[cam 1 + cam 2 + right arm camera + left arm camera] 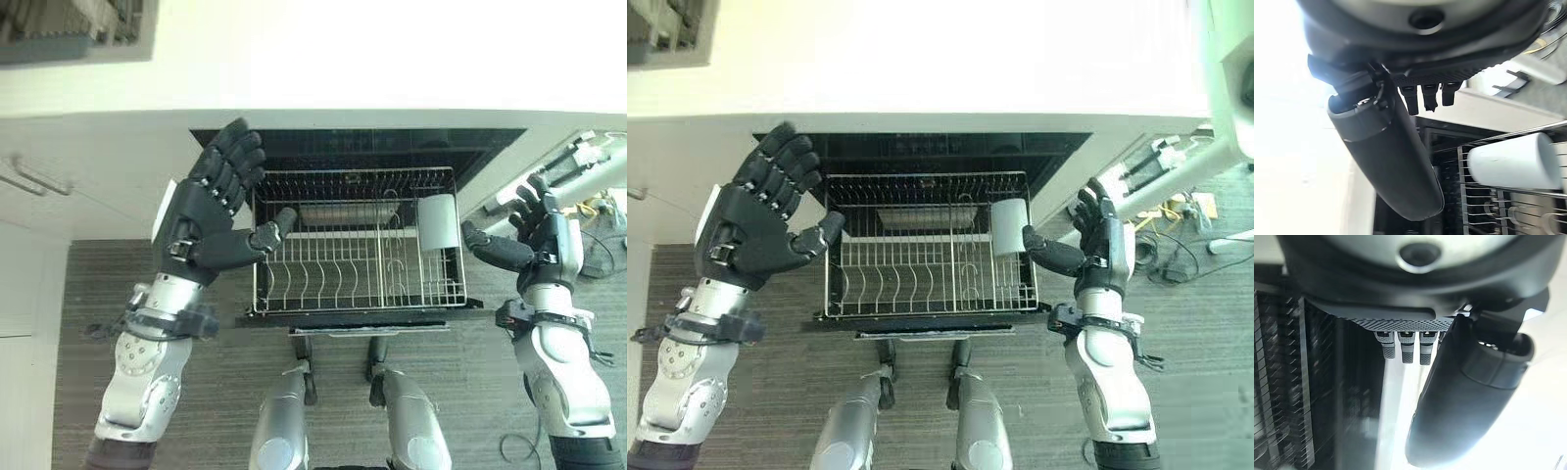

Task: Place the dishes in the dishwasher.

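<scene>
Both our hands are empty with fingers released: left hand [201, 220] raised at the left rim of the pulled-out rack [353, 304], thumb tip near the rim wire; right hand [1101, 245] just beside the rack's right side, thumb toward the white cup [1009, 227]. The cup lies on its side in the rack's right rear corner, so it's already in the dishwasher [358, 147]. Next, likely: push the rack in evenly, flat palms on the front rail, and avoid snagging tines.
</scene>
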Robot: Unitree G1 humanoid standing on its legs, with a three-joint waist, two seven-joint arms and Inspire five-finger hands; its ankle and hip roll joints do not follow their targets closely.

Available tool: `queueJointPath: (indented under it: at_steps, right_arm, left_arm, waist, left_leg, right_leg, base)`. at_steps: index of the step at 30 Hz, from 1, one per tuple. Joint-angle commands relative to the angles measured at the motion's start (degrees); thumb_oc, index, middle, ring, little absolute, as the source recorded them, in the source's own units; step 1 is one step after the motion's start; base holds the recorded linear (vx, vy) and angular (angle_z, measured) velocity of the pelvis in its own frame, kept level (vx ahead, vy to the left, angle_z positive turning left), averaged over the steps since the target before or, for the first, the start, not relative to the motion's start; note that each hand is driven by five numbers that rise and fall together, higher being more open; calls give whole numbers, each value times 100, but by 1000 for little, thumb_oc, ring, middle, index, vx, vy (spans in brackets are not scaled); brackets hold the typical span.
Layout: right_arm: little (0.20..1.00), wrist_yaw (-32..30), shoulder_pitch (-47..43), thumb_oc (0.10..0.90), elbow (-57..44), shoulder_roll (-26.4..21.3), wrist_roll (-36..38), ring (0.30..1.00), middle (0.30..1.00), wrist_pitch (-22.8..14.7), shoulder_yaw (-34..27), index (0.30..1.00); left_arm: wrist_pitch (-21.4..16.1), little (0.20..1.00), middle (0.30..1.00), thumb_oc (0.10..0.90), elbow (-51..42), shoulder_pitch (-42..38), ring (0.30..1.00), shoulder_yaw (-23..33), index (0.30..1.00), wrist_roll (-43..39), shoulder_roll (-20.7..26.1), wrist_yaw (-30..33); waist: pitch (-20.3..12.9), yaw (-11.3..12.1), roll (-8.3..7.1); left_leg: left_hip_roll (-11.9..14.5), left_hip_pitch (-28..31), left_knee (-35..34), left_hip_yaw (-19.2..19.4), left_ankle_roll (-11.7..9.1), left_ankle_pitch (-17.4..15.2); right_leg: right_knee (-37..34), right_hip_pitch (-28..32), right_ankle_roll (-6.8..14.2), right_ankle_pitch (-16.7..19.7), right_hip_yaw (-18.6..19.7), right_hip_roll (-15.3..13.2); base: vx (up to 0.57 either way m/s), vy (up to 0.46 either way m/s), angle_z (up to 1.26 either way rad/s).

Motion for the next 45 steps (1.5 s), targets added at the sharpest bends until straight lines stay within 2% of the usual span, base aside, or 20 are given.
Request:
queueJointPath:
  at_steps: [1,3,4,5,7,9,11,12,13,15,18,21,25,33,39,41,42,43,44,45]
  right_arm:
    - [900,-359,-159,800,-191,-362,-342,900,900,-1087,-648,900]
    - [900,-244,-219,800,-150,-571,-93,900,900,-1286,-812,900]
    - [900,-190,-272,800,-168,-641,-8,900,900,-1317,-848,900]
    - [900,-204,-335,800,-219,-651,-117,900,900,-1303,-871,900]
    - [900,-304,-242,800,-332,-559,-212,900,900,-1373,-902,900]
    - [900,-369,55,800,-501,-334,-173,900,900,-1534,-998,900]
    - [900,-327,203,800,-617,-122,-108,900,900,-1611,-979,900]
    - [900,-185,174,800,-589,-8,-151,900,900,-1629,-904,900]
    - [900,-29,93,800,-538,80,-294,900,900,-1646,-790,900]
    - [900,-76,69,800,-511,104,-357,900,900,-1663,-682,900]
    - [900,-332,168,800,-516,115,-420,900,900,-1791,-576,900]
    - [900,-401,243,800,-526,52,-509,900,900,-1814,-584,900]
    - [900,-381,448,800,-478,-84,-268,900,900,-1992,-743,900]
    - [900,-133,466,800,-603,-191,-119,900,900,-1725,-806,900]
    - [900,102,410,800,-666,-258,-166,900,900,-1713,-792,900]
    - [900,246,456,800,-667,-401,-195,900,900,-1666,-870,900]
    - [900,300,362,800,-679,-562,-278,900,900,-1505,-880,900]
    - [900,304,325,800,-672,-596,-279,900,900,-1466,-876,900]
    - [900,294,172,800,-604,-710,-233,900,900,-1418,-811,900]
    - [900,308,114,800,-568,-765,-209,900,900,-1476,-731,900]
  left_arm:
    - [-974,900,900,800,-644,-145,900,-110,900,-183,93,-354]
    - [-1124,900,900,800,-708,71,900,27,900,-258,48,-307]
    - [-1134,900,900,800,-716,122,900,114,900,-291,38,-335]
    - [-1034,900,900,800,-692,91,900,229,900,-336,65,-450]
    - [-834,900,900,800,-664,54,900,281,900,-432,141,-611]
    - [-621,900,900,800,-656,111,900,400,900,-488,233,-858]
    - [-481,900,900,800,-672,199,900,474,900,-607,317,-1020]
    - [-476,900,900,800,-674,295,900,533,900,-617,358,-1054]
    - [-430,900,900,800,-715,445,900,659,900,-716,386,-1077]
    - [-394,900,900,800,-748,505,900,702,900,-740,412,-1086]
    - [-356,900,900,800,-644,402,900,492,900,-755,361,-1131]
    - [-439,900,900,800,-562,281,900,176,900,-603,198,-1065]
    - [-460,900,900,800,-545,281,900,112,900,-487,127,-1131]
    - [-556,900,900,800,-657,387,900,174,900,-497,77,-928]
    - [-574,900,900,800,-621,383,900,251,900,-283,47,-859]
    - [-609,900,900,800,-678,411,900,241,900,-410,19,-912]
    - [-583,900,900,800,-769,432,900,256,900,-452,-38,-958]
    - [-580,900,900,800,-769,426,900,259,900,-457,-36,-957]
    - [-602,900,900,800,-761,410,900,263,900,-492,-3,-932]
    - [-728,900,900,800,-760,497,900,294,900,-506,0,-911]
  waist:
    - [-966,-269,-235]
    - [-1125,-136,-220]
    - [-1184,-72,-204]
    - [-1307,-37,-190]
    - [-1388,-54,-185]
    - [-1408,-36,-220]
    - [-1363,3,-276]
    - [-1318,78,-252]
    - [-1293,186,-164]
    - [-1307,213,-74]
    - [-1427,69,-32]
    - [-1457,-40,-105]
    - [-1471,-82,-150]
    - [-1674,-29,-128]
    - [-1661,-20,-163]
    - [-1587,94,-371]
    - [-1482,134,-434]
    - [-1477,133,-440]
    - [-1448,134,-427]
    - [-1459,152,-247]
  left_leg:
    - [563,411,620,-292,-275,-583]
    - [403,566,620,-1069,-255,-806]
    - [350,620,620,-1271,-248,-892]
    - [305,639,620,-1269,-225,-959]
    - [237,659,620,-1188,-192,-1056]
    - [-5,725,620,-1222,-105,-1173]
    - [-206,877,620,-1157,-7,-1302]
    - [-260,1000,620,-1070,66,-1390]
    - [-265,1085,620,-908,144,-1447]
    - [-252,1096,620,-900,212,-1469]
    - [-504,1010,620,-1187,426,-1438]
    - [-756,1016,620,-1303,468,-1366]
    - [-861,1079,620,-1249,456,-1352]
    - [-791,1261,620,-1068,435,-1390]
    - [-744,1556,620,-903,391,-1452]
    - [-896,1617,716,-758,89,-730]
    - [-616,1300,1216,-529,-105,-483]
    - [-550,1297,1141,-481,-90,-511]
    - [-313,1371,620,-382,-44,-674]
    - [89,737,620,-679,-245,-516]
  right_leg:
    - [73,91,294,-697,228,-135]
    - [73,49,357,-665,549,-132]
    - [73,19,426,-646,645,-157]
    - [73,-56,621,-527,752,-322]
    - [73,-94,801,-334,777,-558]
    - [73,-71,924,13,764,-858]
    - [73,-184,1056,580,616,-1149]
    - [73,-170,1124,698,390,-1210]
    - [73,-17,1102,681,-54,-1065]
    - [73,147,978,460,-282,-771]
    - [73,595,529,-394,-92,448]
    - [73,643,325,-486,88,974]
    - [73,597,252,-658,-40,959]
    - [73,832,83,-913,-250,929]
    - [73,933,29,-940,-323,872]
    - [73,1130,-112,-1002,-218,698]
    - [73,1242,-191,-1005,-274,579]
    - [73,1255,-184,-1003,-276,563]
    - [73,1344,-107,-1077,-194,558]
    - [73,1375,-68,-1200,2,775]
  base:
    - [9,464,76]
    - [88,670,21]
    - [79,802,-83]
    - [46,642,-123]
    - [94,556,-75]
    - [116,480,-5]
    - [70,400,10]
    - [7,515,-13]
    - [-34,476,-52]
    - [-36,302,-99]
    - [41,202,-28]
    - [42,84,58]
    - [52,-20,34]
    - [59,-73,-7]
    - [52,-92,11]
    - [22,-87,8]
    - [-33,-35,17]
    - [26,65,25]
    - [79,235,31]
    - [92,250,16]
